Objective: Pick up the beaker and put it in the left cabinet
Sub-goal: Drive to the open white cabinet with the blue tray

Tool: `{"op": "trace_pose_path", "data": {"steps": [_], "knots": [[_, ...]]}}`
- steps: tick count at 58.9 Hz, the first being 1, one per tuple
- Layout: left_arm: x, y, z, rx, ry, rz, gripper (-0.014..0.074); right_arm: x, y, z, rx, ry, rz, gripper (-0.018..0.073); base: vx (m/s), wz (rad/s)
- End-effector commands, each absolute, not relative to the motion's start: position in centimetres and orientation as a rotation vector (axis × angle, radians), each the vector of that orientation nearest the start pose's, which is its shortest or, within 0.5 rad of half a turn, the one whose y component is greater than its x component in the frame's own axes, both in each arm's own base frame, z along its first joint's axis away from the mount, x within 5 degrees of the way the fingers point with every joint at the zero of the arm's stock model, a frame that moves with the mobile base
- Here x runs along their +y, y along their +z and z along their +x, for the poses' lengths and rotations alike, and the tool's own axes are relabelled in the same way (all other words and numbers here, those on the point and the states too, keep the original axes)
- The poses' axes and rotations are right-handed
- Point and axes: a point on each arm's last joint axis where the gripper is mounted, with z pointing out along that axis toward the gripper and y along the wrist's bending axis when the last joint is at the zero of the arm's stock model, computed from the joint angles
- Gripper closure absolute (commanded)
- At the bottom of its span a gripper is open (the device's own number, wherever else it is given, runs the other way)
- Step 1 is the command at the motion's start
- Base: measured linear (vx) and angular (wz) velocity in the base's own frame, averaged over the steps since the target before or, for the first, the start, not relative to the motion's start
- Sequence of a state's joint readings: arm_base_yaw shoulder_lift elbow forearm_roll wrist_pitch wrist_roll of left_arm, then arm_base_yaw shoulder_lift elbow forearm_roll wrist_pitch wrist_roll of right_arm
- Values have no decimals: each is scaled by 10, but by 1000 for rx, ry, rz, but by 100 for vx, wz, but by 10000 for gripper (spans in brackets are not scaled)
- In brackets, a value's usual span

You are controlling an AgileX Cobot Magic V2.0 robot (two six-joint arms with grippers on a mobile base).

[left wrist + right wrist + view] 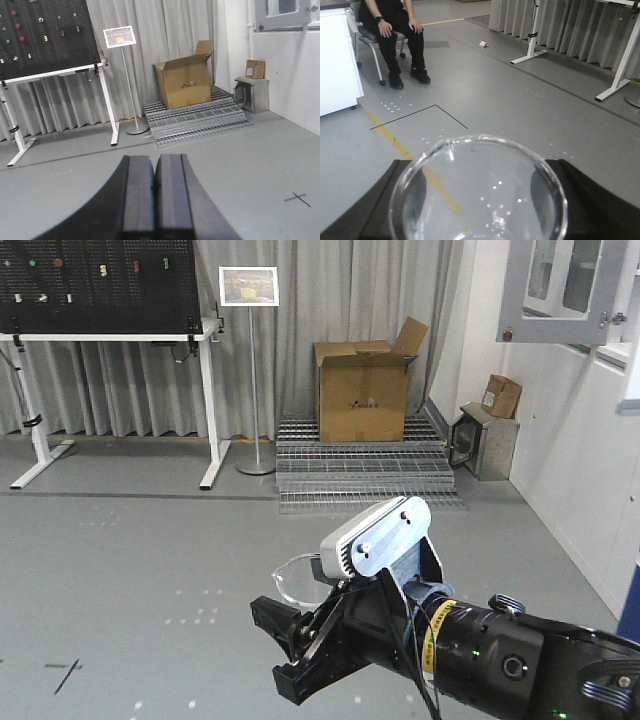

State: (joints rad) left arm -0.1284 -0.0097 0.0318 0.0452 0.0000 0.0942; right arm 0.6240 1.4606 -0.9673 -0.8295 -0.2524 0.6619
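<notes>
- R gripper [283, 648] is clamped on the beaker [479, 192], which is in mid-air over bare floor, rim toward the wrist cam.
- L gripper [155, 195] is pinched shut w/ nothing in it.
- Cabinet is only partly in view, so we'd find the shelf first.
- Glass is likely slick: we'd grip firmly, swing slowly and avoid tilting.

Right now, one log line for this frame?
phase: holding, over floor | right gripper: shut on beaker | left gripper: shut, empty | placement: not yet done
</notes>
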Motion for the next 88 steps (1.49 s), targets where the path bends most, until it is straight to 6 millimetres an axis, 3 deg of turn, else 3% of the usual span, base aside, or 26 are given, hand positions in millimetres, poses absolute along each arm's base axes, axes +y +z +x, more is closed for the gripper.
{"op": "trace_pose_path", "data": {"steps": [1,88], "knots": [[-7,205,55,1416,2,189,595,207,335,256,1534,551,-782,380,75,-6],[-7,205,55,1416,2,189,595,207,334,256,1535,552,-783,380,69,1]]}}
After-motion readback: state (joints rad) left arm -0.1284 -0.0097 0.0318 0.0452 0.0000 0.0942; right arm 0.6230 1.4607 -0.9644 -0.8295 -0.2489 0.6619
